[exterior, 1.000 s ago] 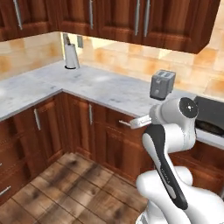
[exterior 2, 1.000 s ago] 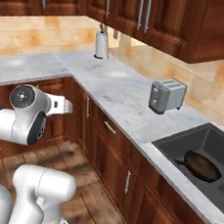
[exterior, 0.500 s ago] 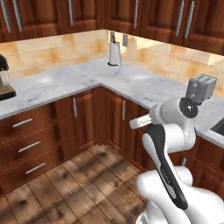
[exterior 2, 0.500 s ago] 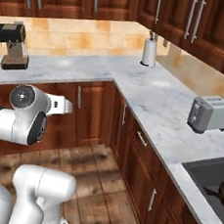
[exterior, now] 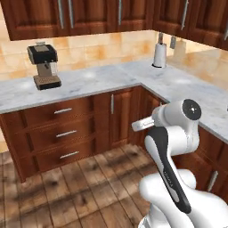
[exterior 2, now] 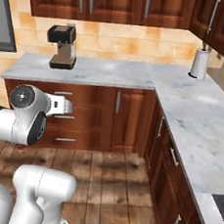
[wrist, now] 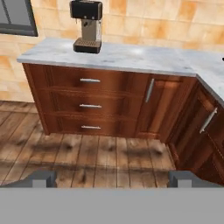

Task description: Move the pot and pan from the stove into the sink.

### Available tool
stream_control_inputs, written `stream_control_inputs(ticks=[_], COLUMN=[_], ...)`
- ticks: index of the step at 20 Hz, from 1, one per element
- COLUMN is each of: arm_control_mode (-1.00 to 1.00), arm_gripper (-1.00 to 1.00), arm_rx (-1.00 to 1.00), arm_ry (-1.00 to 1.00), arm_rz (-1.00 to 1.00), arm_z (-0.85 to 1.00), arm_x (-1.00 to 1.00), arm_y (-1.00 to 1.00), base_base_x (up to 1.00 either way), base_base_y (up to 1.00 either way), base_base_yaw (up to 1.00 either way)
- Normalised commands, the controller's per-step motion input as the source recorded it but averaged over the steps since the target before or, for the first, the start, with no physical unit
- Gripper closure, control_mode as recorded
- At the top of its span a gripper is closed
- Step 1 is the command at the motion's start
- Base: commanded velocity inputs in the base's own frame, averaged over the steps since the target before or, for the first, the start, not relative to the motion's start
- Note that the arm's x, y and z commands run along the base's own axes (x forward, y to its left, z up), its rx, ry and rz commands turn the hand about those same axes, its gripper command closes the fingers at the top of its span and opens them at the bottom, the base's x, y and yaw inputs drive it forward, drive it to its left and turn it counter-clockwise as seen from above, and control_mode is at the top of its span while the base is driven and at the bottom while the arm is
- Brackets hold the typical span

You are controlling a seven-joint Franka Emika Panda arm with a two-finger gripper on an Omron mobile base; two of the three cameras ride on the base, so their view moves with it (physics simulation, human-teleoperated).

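We see a white marble counter (exterior: pixel 98 82) bent around a corner, on dark wood cabinets (wrist: pixel 87 105) over a plank floor (wrist: pixel 87 153). A coffee maker (exterior: pixel 43 67) and a white roll (exterior: pixel 160 55) stand on the counter. Our gripper (wrist: pixel 112 178) is wide open, holding nothing. A dark sink (exterior 2: pixel 221 203) corner sits far right of the coffee maker.

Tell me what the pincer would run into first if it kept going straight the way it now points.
Judging by the hand view, the pincer points forward and down at the lower part of the drawer cabinet. It would probably meet the cabinet first, with free space before that; depth is hard to judge here.
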Motion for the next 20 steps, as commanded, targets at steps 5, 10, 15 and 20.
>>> stream_control_inputs(ticks=[5,10,15,20], arm_control_mode=[1.00,1.00,1.00,1.00], arm_gripper=[-1.00,-1.00,-1.00,-1.00], arm_rx=[0.00,0.00,0.00,0.00], arm_ry=[0.00,0.00,0.00,0.00], arm_rz=[0.00,0.00,0.00,0.00], arm_z=[0.00,0.00,0.00,0.00], arm_x=[0.00,0.00,0.00,0.00], arm_y=[0.00,0.00,0.00,0.00], base_base_x=[-0.22,-0.22,-0.22,-0.21], base_base_y=[-0.12,-0.12,-0.11,-0.09], base_base_yaw=[0.45,0.45,0.45,0.46])
